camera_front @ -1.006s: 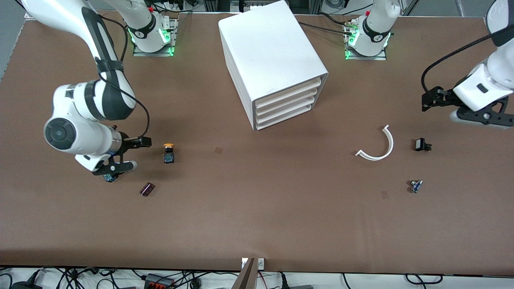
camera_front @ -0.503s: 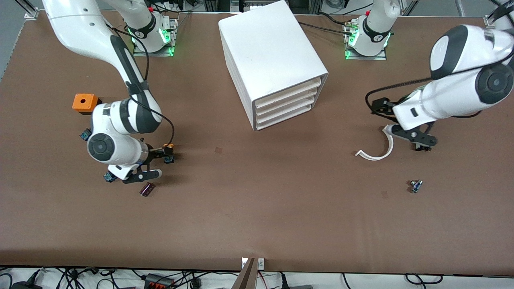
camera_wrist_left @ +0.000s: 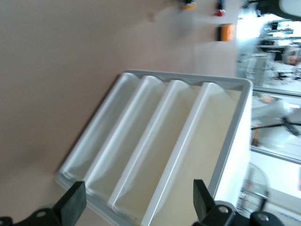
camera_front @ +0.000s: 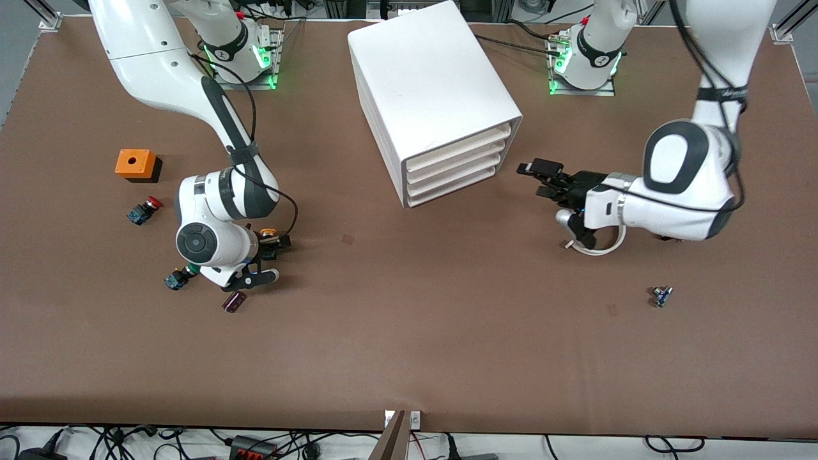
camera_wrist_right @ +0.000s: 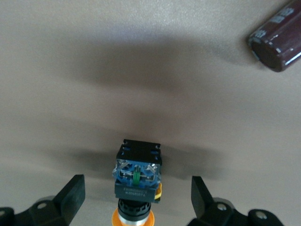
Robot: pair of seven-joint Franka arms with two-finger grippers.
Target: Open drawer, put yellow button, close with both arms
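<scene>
Desk [camera_front: 409, 358] was a big brown surface, and the biggest thing on it was the white drawer cabinet [camera_front: 429, 83], sitting up near the arm bases with its four drawer fronts [camera_front: 455, 167] all flush, so nothing was open.

Both white arms were out over the desk. The right arm [camera_front: 220, 211] reached down toward its own end, and the right hand [camera_front: 273, 258] sat low with its fingers spread wide on either side of the yellow button [camera_front: 269, 237]. In the right wrist view the button [camera_wrist_right: 136, 181] stood between the two fingers [camera_wrist_right: 70, 200] with clear gaps both sides, so no contact that I could see. The button stood on the desk, nearer the front camera than the cabinet.

The left arm [camera_front: 677, 185] was stretched in toward the cabinet, and the left hand [camera_front: 548, 179] hung just beside the drawer fronts, spread wide and holding nothing. Its wrist view showed the drawers [camera_wrist_left: 155, 155] straight ahead between the fingers [camera_wrist_left: 71, 207].

Smaller stuff: a white curved strip [camera_front: 597, 248] partly under the left arm, an orange box [camera_front: 136, 165], a red-capped button [camera_front: 143, 210] nearer the camera than the box, a dark brown cylinder [camera_front: 234, 301] just beside the right hand, a green-capped button [camera_front: 176, 278] and a tiny blue part [camera_front: 661, 296].
</scene>
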